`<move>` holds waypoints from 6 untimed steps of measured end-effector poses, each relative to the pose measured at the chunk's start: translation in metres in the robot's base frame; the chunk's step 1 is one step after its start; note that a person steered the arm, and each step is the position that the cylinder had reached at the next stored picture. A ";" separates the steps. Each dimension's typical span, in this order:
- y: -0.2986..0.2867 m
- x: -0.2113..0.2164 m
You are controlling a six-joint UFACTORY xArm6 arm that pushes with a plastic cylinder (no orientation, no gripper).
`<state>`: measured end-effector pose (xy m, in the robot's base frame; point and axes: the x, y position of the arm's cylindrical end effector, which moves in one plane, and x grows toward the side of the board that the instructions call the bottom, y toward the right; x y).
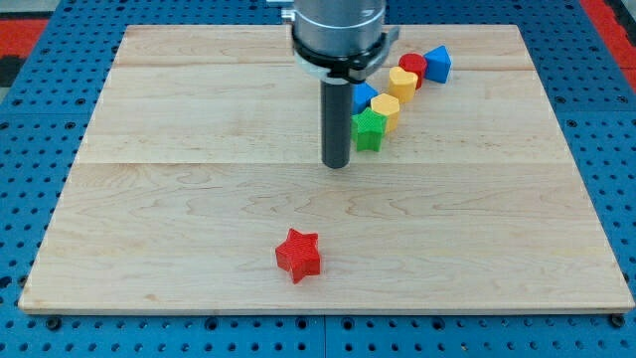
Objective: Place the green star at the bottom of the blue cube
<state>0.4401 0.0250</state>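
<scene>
The green star [369, 130] lies on the wooden board at the upper middle, just right of my tip [338, 164]. The tip stands close beside the star's left side; whether it touches is not clear. A blue triangular block sits at the view's top right, well up and right of the star. Another blue block [364, 96] is partly hidden behind the rod, just above the star.
A yellow block [386, 109] touches the star's upper right. A second yellow block [402, 83] and a red block [413, 68] line up toward the blue triangular block. A red star [298, 255] lies alone at the lower middle. The board's edge [328, 310] runs along the bottom.
</scene>
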 end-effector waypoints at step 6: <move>0.054 -0.044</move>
